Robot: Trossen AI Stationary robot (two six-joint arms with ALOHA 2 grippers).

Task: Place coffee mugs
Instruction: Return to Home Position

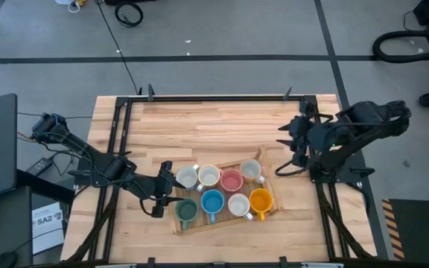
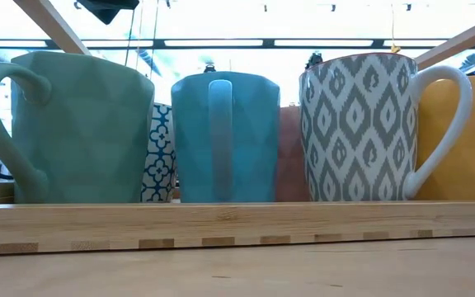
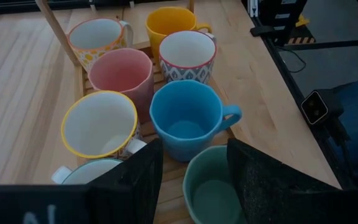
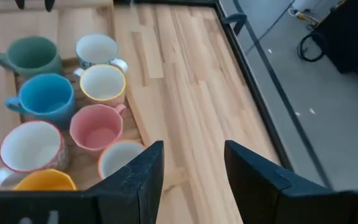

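Eight mugs stand in two rows of four on a wooden tray (image 1: 272, 181). The far row is a white mug (image 1: 187, 177), a cream one (image 1: 208, 176), a pink one (image 1: 232, 179) and a patterned pale one (image 1: 251, 170). The near row is dark green (image 1: 186, 211), blue (image 1: 212, 202), grey-patterned white (image 1: 238, 205) and orange (image 1: 261, 200). My left gripper (image 1: 168, 187) is open just off the tray's left end. In its wrist view (image 3: 194, 180) it faces the green mug (image 3: 213, 186). My right gripper (image 1: 289, 147) (image 4: 191, 171) is open above bare table, right of the tray.
The tray's low front wall (image 2: 237, 227) shows in the low view, with the green (image 2: 81, 124), blue (image 2: 221, 136), patterned (image 2: 361, 128) and orange (image 2: 472, 140) mugs behind it. Bare wooden table lies far of the tray (image 1: 199, 126). Black frame rails (image 1: 118, 134) run along the table's sides.
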